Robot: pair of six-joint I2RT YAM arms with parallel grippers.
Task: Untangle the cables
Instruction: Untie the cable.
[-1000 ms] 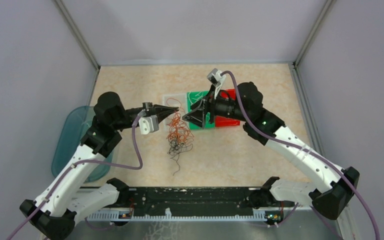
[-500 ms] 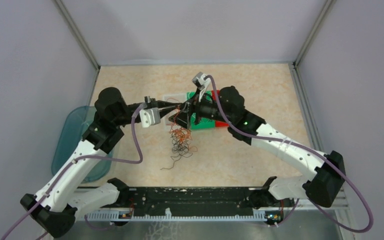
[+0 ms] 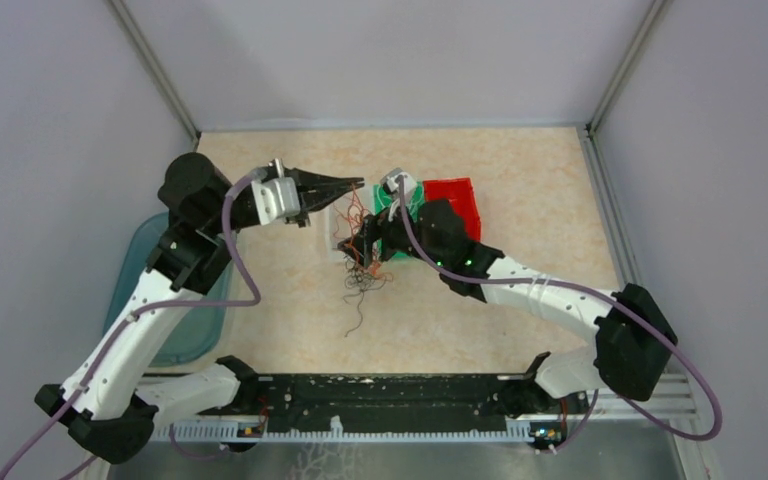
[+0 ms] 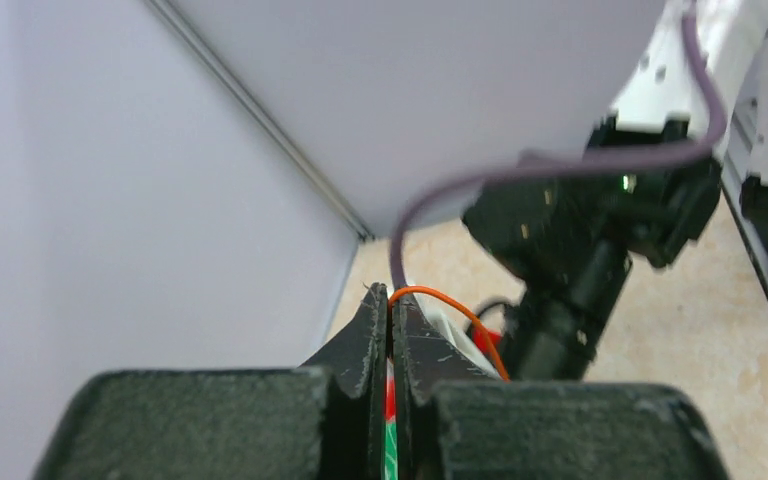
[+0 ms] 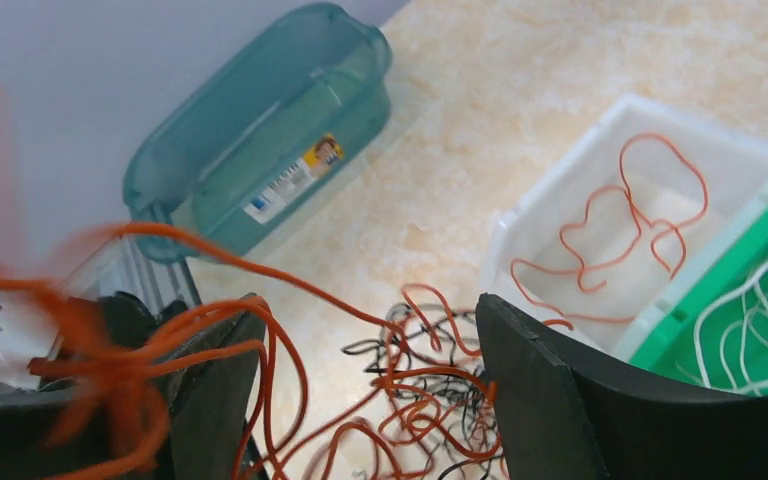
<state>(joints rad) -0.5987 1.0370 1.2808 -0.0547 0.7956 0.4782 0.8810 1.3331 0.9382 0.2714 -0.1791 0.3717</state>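
Above the table [image 3: 480, 320], cables [image 5: 440, 378] hang between the right gripper's [image 5: 370, 305] jaws.

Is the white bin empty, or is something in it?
Not empty. In the right wrist view, a curly orange cable lies on the floor of the white bin.

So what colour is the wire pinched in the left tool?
Orange wire, clearest in left wrist view.
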